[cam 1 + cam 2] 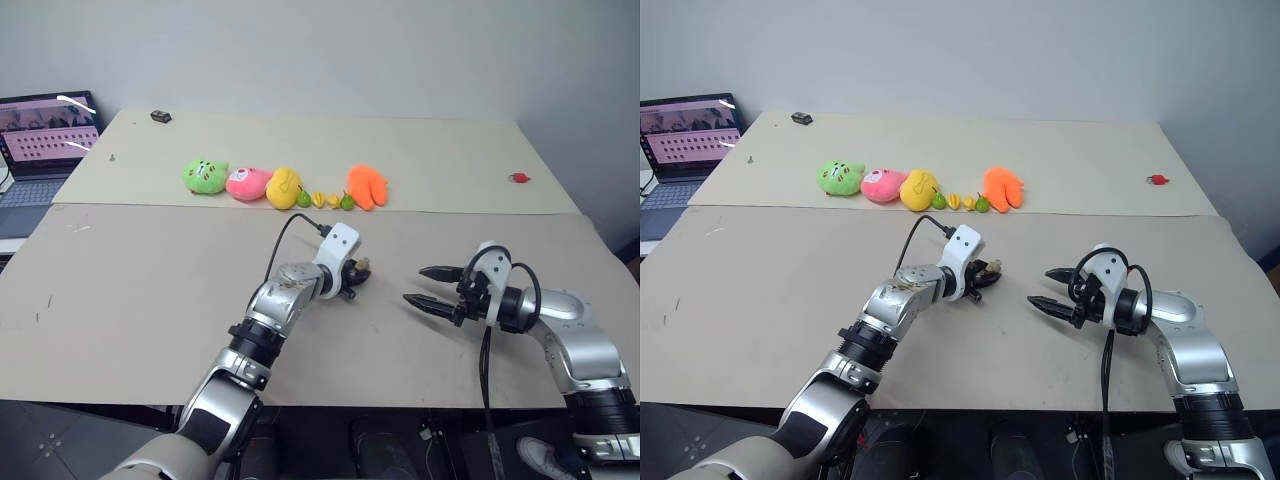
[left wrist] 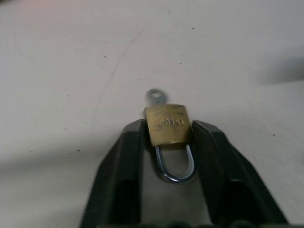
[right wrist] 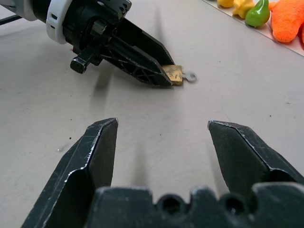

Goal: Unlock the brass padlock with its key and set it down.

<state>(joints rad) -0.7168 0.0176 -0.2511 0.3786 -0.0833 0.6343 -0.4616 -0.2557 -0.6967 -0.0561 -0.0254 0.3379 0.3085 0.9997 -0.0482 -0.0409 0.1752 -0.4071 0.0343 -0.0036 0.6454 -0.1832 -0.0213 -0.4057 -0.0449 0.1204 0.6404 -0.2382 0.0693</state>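
Left gripper (image 2: 167, 137) fingers clamped on brass padlock (image 2: 167, 124) body at table (image 1: 150, 290) centre, shackle tucked back between fingers, key (image 2: 156, 97) jutting out front, likely presented for turning. Right gripper (image 3: 161, 130) fingers wide apart, aimed at key, well short.

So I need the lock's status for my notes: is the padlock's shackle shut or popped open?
Looks shut: both legs of the shackle enter the brass padlock, with the key in it.
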